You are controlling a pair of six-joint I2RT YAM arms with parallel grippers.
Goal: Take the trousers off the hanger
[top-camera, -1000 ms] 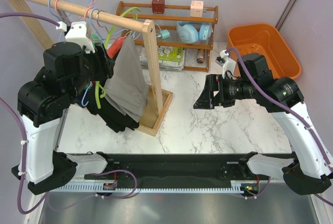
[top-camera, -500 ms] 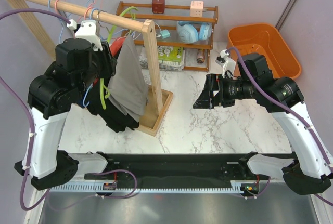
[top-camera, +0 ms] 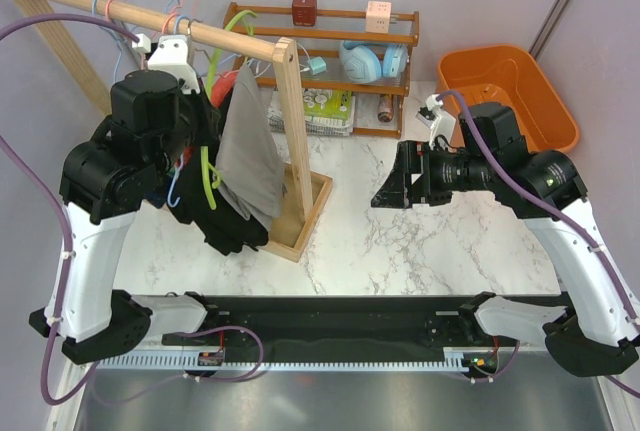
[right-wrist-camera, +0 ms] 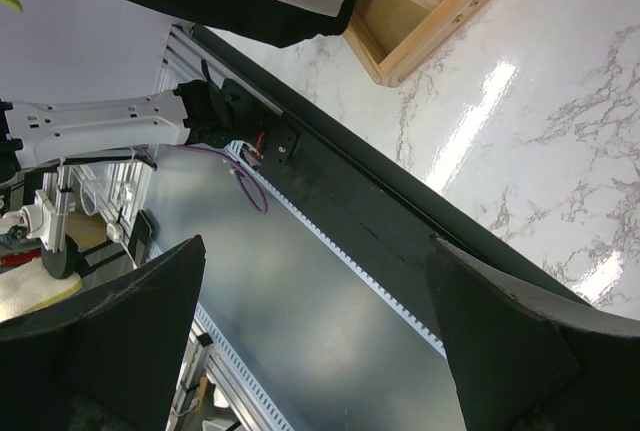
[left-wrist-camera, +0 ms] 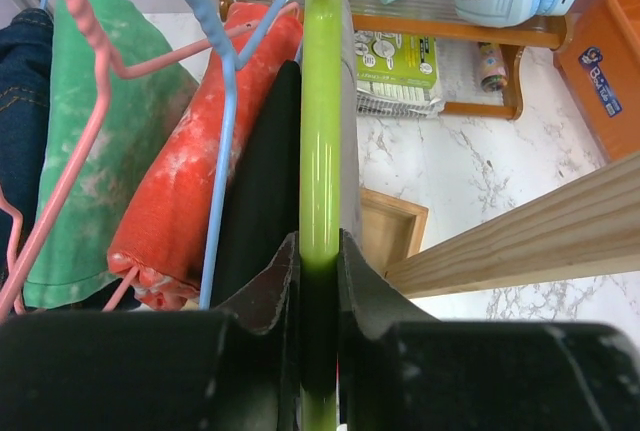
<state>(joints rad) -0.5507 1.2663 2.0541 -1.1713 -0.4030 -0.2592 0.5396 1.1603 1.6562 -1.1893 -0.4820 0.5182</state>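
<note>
Two grippers are showing opposite states. The left gripper is pinching the lime-green hanger, its two black fingers pressing against either side of the thin plastic arm. The hanger is hanging from the wooden rail of the rack standing at the back left corner of the marble table. The light grey trousers are draping from it, hanging down just beside the rack's upright post, with a black garment lying against them on the left. A red garment on a pink wire hanger and a blue wire hanger are crowding in further left. The right gripper is hovering over the middle of the table with its jaws standing spread wide, gripping nothing, well apart from the trousers.
</note>
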